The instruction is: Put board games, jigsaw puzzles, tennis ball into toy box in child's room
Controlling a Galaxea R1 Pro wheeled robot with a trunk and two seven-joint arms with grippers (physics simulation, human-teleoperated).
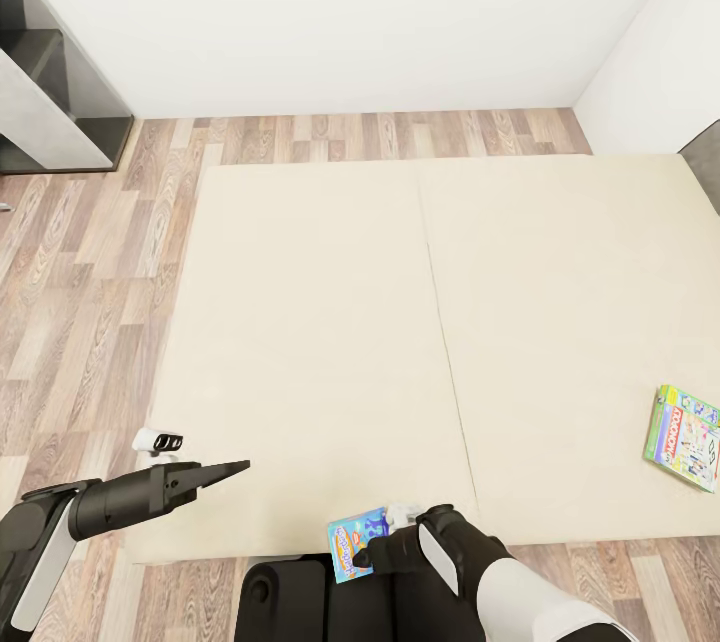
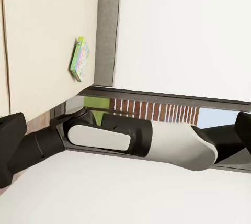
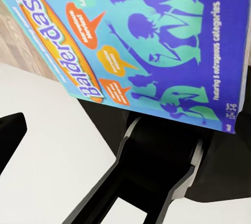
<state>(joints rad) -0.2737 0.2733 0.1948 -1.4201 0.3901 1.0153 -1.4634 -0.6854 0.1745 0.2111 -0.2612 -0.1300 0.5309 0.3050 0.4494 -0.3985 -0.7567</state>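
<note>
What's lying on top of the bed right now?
One board game lies flat near the bed's right edge. The blue game is at the near edge in the right gripper; whether it still touches the mattress is hidden.

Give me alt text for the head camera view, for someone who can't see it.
Seen from above, the right gripper holds a blue board game at the near edge of a wide cream bed. A second, green-edged board game lies flat near the bed's right side, and the left gripper hovers, holding nothing, over the near left edge, with wood floor beyond.
</note>
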